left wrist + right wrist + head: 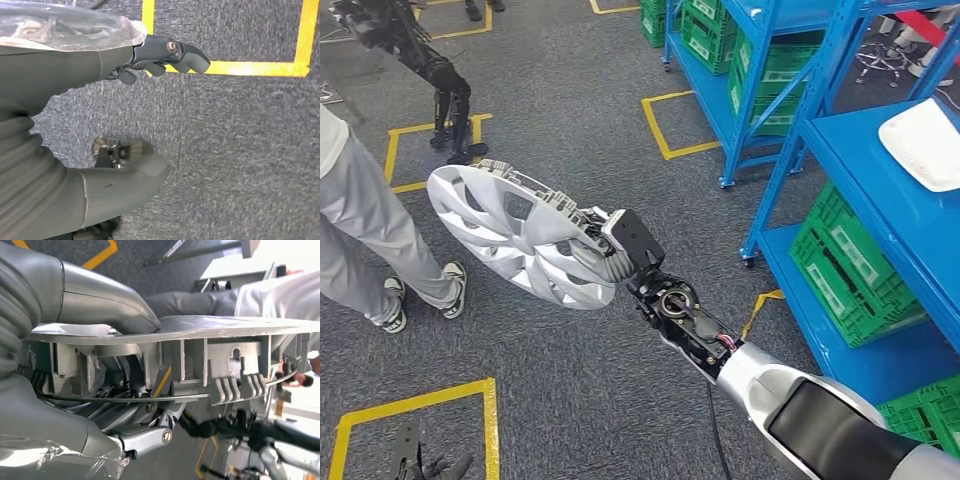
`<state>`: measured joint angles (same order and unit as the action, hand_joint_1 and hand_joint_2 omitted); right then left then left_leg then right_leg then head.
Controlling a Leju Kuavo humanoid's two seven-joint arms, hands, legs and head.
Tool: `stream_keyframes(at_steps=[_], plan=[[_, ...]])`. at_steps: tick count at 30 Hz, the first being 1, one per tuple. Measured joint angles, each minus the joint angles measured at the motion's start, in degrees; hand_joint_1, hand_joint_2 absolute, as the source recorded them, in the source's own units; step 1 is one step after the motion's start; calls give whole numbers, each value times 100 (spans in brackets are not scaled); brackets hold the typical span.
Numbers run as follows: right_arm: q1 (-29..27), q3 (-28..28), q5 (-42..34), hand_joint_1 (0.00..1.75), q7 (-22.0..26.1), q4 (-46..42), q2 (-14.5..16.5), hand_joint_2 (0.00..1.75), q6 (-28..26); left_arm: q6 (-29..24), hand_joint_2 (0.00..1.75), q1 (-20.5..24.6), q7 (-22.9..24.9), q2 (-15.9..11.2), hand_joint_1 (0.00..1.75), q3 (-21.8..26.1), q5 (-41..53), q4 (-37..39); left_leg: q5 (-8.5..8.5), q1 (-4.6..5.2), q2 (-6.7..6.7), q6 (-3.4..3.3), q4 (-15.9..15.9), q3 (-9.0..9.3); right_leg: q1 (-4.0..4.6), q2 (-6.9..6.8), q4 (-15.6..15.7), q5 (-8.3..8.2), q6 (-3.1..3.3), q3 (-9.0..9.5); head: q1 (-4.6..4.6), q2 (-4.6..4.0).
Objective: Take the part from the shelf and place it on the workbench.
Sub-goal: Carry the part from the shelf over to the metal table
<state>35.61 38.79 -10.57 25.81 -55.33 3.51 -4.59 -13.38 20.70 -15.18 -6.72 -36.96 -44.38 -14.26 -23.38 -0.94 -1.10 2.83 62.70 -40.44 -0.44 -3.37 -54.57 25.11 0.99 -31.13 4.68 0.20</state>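
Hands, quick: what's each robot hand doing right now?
Left robot hand: holds nothing, fingers apart, hanging over the carpet.
Right robot hand: grips the silver wheel cover by its rim.

Clearance around the right hand (610, 252)

Open carpet (569, 400) below and ahead; a person's legs (373, 235) stand left of the held hubcap (512, 233), blue shelving (803, 130) right.

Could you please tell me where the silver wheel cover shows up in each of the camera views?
Head view: wheel cover left of centre, gripped by the right hand.
Left wrist view: not in it.
Right wrist view: its rim edge-on across the middle.
Shared landmark: yellow floor tape.
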Motion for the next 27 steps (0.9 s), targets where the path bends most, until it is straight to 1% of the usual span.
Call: stream_keyframes(at_steps=[1, 2, 3, 4, 5, 6, 7, 8, 9, 10, 11, 12, 13, 14, 15, 16, 17, 18, 19, 20, 21, 22, 23, 24, 25, 26, 27], plan=[[6, 0, 0, 175, 5, 7, 11, 175, 2, 0, 175, 8, -3, -2, 0, 0, -2, 1, 143, 14, -92, -13, -402, 208, 16, -49, -12, 27, -28, 10, -12, 0], [16, 1, 1, 175, 10, 16, 21, 175, 5, 0, 175, 16, -8, -2, 0, 0, -2, 1, 224, 29, -156, -42, -684, 353, 33, -98, -22, 53, -59, 20, -8, 0], [28, 2, 3, 175, 16, 24, 29, 175, 7, 0, 175, 20, -13, 1, 0, 0, -2, 1, 239, 45, -182, -79, -820, 423, 52, -142, -29, 79, -92, 33, 2, 0], [39, 2, 4, 175, 21, 33, 38, 175, 8, 0, 175, 18, -16, 3, 0, 0, -3, 1, 220, 62, -126, -124, -830, 429, 62, -187, -30, 101, -123, 49, 14, 0], [46, 3, 5, 175, 23, 40, 46, 175, 9, 0, 175, 11, -18, 4, 0, 0, -3, 1, 210, 58, -61, -166, -828, 439, 57, -237, -27, 126, -153, 70, 34, 0], [49, 3, 7, 175, 23, 44, 53, 175, 9, -1, 175, 1, -19, 5, 0, 0, -4, 1, 198, 51, -4, -202, -832, 457, 43, -221, -57, 172, -185, 75, 42, -1], [52, 3, 9, 175, 23, 46, 60, 175, 9, -3, 175, -4, -20, 5, 0, 0, -4, 1, 187, 42, 50, -240, -837, 480, 25, -141, -172, 256, -211, 38, 45, 0], [55, 3, 10, 175, 24, 51, 63, 175, 9, -4, 175, 0, -20, 4, 0, 0, -5, 1, 179, 30, 100, -272, -845, 505, 10, -25, -415, 386, -231, -70, 58, -1], [57, 3, 12, 175, 27, 60, 64, 175, 13, -7, 175, 5, -21, 5, 0, 0, -7, 1, 167, 25, 149, -297, -847, 520, -3, 118, -783, 544, -243, -247, 74, -1], [58, 3, 13, 175, 31, 74, 64, 175, 16, -8, 175, 13, -21, 8, 0, -1, -12, 2, 156, 29, 202, -318, -846, 531, -6, 212, -1207, 692, -249, -467, 85, -1], [57, 4, 13, 175, 34, 93, 64, 175, 20, -9, 175, 17, -21, 12, 0, -2, -18, 3, 147, 38, 268, -331, -844, 541, -6, 257, -1568, 780, -252, -679, 96, -1], [54, 5, 13, 175, 34, 115, 64, 175, 25, -10, 175, 15, -21, 17, 0, -4, -24, 5, 136, 48, 340, -343, -842, 553, -5, 283, -1755, 766, -246, -821, 99, 0], [50, 7, 14, 175, 33, 133, 64, 175, 28, -12, 175, 10, -21, 21, 0, -5, -30, 7, 124, 57, 417, -349, -839, 569, -3, 305, -1720, 644, -230, -861, 101, 0], [48, 7, 14, 175, 31, 145, 64, 175, 31, -14, 175, 5, -21, 23, 0, -7, -35, 8, 111, 62, 496, -348, -835, 588, 3, 342, -1458, 421, -201, -795, 105, 0], [46, 7, 15, 175, 31, 151, 64, 175, 33, -16, 175, 1, -21, 26, 0, -7, -39, 8, 97, 63, 570, -343, -833, 607, 11, 426, -1052, 158, -162, -662, 109, 0], [47, 7, 15, 175, 32, 153, 64, 175, 36, -17, 175, -2, -22, 35, 0, -7, -44, 8, 85, 65, 634, -330, -831, 614, 10, 556, -675, -41, -122, -504, 100, 0], [51, 7, 15, 175, 37, 154, 65, 175, 38, -20, 175, -6, -22, 41, 0, -7, -47, 8, 77, 58, 696, -313, -826, 611, 12, 665, -365, -164, -95, -369, 90, 0], [54, 8, 15, 175, 40, 155, 68, 175, 40, -27, 175, -14, -23, 46, 0, -7, -52, 9, 77, 47, 748, -290, -824, 598, 16, 734, -186, -188, -77, -277, 90, 0], [56, 9, 15, 175, 42, 156, 73, 175, 43, -36, 175, -29, -25, 48, 0, -7, -58, 9, 81, 35, 800, -263, -829, 581, 20, 741, -130, -151, -68, -223, 91, 0], [57, 10, 18, 175, 41, 156, 82, 175, 46, -45, 175, -45, -26, 39, 0, -7, -64, 10, 85, 33, 859, -231, -836, 573, 15, 679, -72, -129, -64, -186, 100, 0], [56, 11, 22, 175, 33, 155, 93, 175, 46, -52, 175, -62, -28, 35, 0, -7, -70, 10, 71, 37, 843, -204, -825, 564, 4, 612, -27, -117, -53, -146, 109, 0], [56, 11, 28, 175, 27, 155, 102, 175, 45, -58, 175, -68, -31, 28, 0, -7, -74, 10, 16, 51, 747, -179, -741, 521, -12, 550, 16, -117, -38, -106, 85, 0], [57, 11, 33, 175, 25, 154, 110, 175, 45, -62, 175, -61, -33, 22, 0, -7, -78, 10, -90, 65, 603, -156, -539, 418, -28, 483, 59, -117, -22, -67, 58, 0], [57, 11, 36, 175, 26, 154, 114, 175, 43, -66, 175, -53, -35, 19, 0, -7, -82, 10, -240, 66, 424, -140, -212, 247, -27, 419, 79, -109, -7, -38, 34, 0], [57, 11, 37, 175, 31, 154, 114, 175, 43, -68, 175, -47, -36, 16, 0, -7, -84, 10, -402, 65, 298, -118, 203, 18, -26, 355, 84, -91, 7, -17, 9, 0], [53, 11, 37, 175, 33, 155, 114, 175, 43, -68, 175, -52, -36, 18, 0, -7, -86, 10, -515, 53, 237, -95, 594, -209, -25, 290, 83, -67, 12, 5, 1, 0], [45, 11, 37, 175, 32, 158, 114, 175, 43, -68, 175, -66, -36, 19, 0, -7, -87, 10, -537, 36, 203, -72, 842, -370, -25, 225, 83, -36, 11, 36, -5, 0]])
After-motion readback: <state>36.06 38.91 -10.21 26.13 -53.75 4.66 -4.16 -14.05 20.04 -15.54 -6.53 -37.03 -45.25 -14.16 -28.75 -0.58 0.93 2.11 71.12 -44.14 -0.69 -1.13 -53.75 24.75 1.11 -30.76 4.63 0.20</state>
